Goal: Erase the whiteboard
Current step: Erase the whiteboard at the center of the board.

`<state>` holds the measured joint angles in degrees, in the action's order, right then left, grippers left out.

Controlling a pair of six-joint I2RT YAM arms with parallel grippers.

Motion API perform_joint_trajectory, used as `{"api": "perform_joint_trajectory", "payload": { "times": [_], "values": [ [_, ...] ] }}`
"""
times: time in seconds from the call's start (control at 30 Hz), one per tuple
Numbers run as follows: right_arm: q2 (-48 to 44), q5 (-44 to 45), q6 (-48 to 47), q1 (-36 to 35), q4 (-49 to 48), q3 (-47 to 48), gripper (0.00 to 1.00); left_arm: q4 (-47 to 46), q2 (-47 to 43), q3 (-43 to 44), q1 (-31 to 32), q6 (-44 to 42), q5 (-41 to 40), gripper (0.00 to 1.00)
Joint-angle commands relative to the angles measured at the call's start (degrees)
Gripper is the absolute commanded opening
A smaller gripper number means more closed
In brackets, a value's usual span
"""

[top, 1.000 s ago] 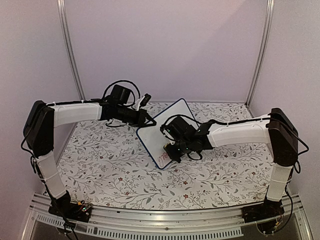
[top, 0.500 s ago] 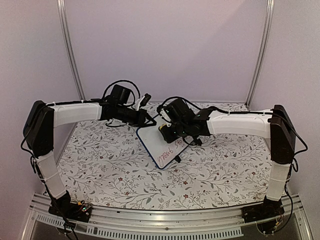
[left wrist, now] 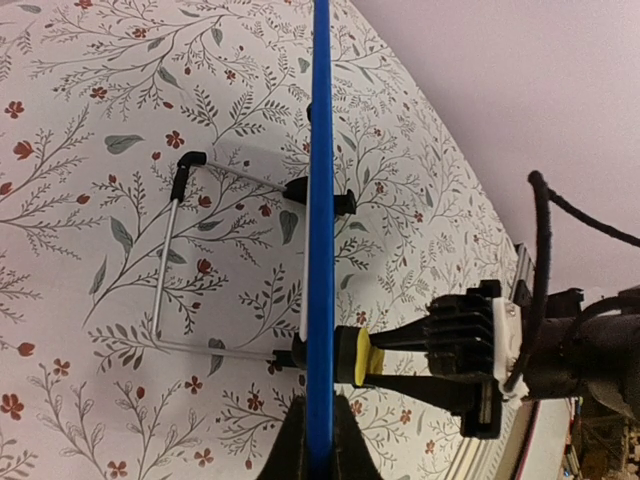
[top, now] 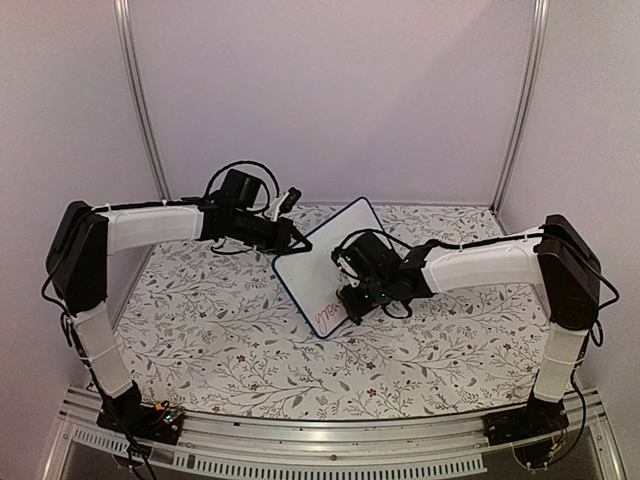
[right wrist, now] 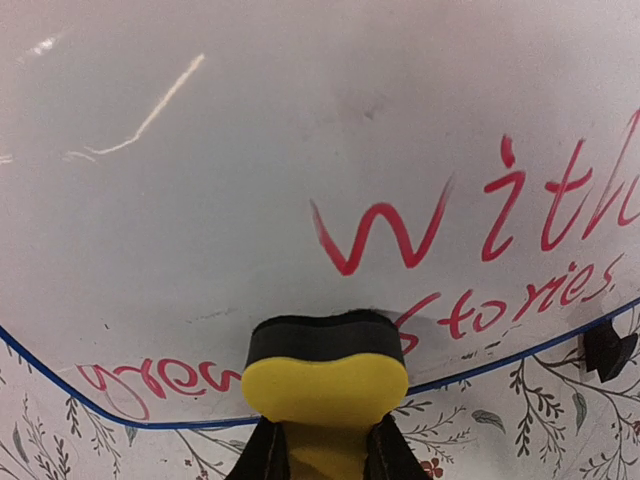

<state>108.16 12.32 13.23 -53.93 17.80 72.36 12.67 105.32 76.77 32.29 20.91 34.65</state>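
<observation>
Wiping is under way at the middle of the surface, toward its far edge, where the whiteboard stands tilted on a wire stand. My left pincer is clamped on the board's blue rim and steadies it from the far-left side. My right pincer is closed on a yellow sponge eraser, whose dark felt pad presses against the board face near its lower rim.

I judge the job partly done. The upper stretch of the board reads blank apart from faint streaks, while red writing remains in the lower part: "with", "stories", and a further word near the rim that I cannot read with certainty.

The next move, as I see it, calls for a sideways sweep of the pad across those red lines, with enough pressure to lift the ink but not so much that the board slides or tips off its stand. The left grip has to stay firm against that push. The pad sits close to the rim, so a low stroke could slip off the edge.

The surface is covered by a pale cloth printed with grey leaves and small red flowers. A metal rail runs along its near edge, where both arms are bolted. Plain lilac walls enclose the cell, with a slim aluminium post rising at each far corner.
</observation>
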Motion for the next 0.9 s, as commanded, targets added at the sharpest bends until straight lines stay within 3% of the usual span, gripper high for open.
{"api": "perform_joint_trajectory", "payload": {
  "times": [0.0, 0.5, 0.87],
  "values": [
    [0.05, -2.61, 2.14, 0.24, 0.91, -2.86, 0.15, 2.87, -1.26, -0.13, 1.9, -2.28, 1.43, 0.0],
    [3.23, -3.64, -3.32, -3.2, -0.99, 7.4, 0.15, 2.98, -0.93, -0.13, 1.9, -2.69, 0.84, 0.0],
    [1.73, -1.72, -2.04, -3.2, 0.21, 0.87, 0.15, 2.9, -0.69, -0.09, 1.94, -2.49, 1.28, 0.0]
  ]
}}
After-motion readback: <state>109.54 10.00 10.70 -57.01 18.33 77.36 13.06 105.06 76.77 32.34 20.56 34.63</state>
